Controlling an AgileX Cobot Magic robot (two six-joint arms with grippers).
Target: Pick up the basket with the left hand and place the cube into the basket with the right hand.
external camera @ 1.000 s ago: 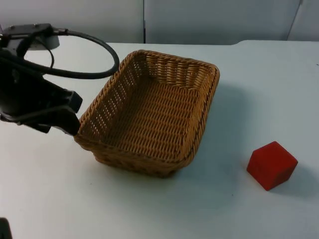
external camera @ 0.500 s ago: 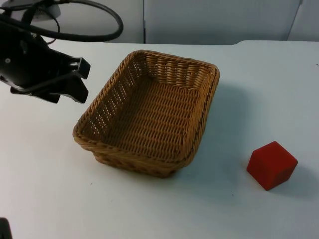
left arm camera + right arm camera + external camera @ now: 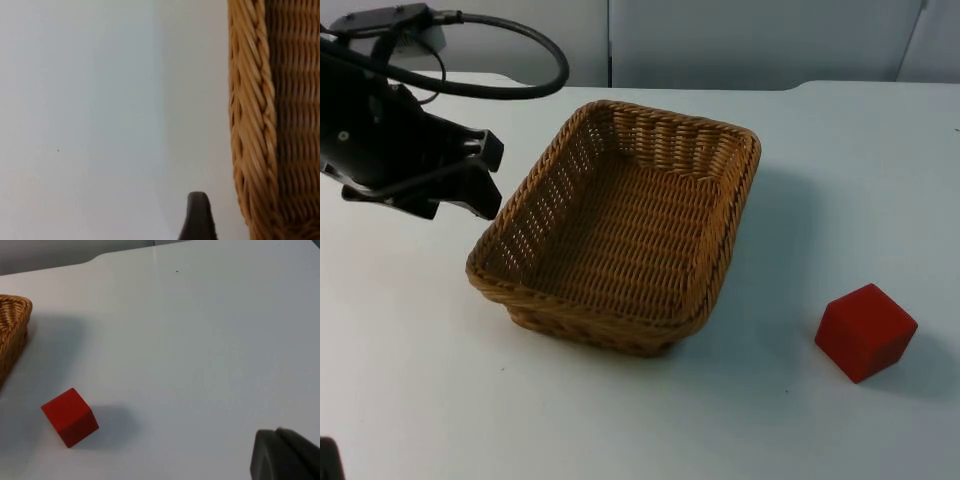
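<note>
The basket (image 3: 625, 225) sits flat near the middle of the table (image 3: 840, 150), empty; the cube (image 3: 865, 331) rests on the table's right side near the front edge, well apart from the basket. The left gripper (image 3: 470, 185) hangs just beside the basket's left rim, holding nothing; whether its fingers are spread or closed, I cannot tell, since the arm's bulk covers them, and from the wrist one fingertip (image 3: 199, 216) stands just outside the woven wall (image 3: 250, 125). So the first step seems in hand: taking hold of the basket; the next move likely calls for bringing a finger over the rim to pinch the wall, then lifting level. The right gripper (image 3: 285, 455) waits near the table's right edge, facing the cube (image 3: 70, 416); it is cut off, so its state is unclear too.
</note>
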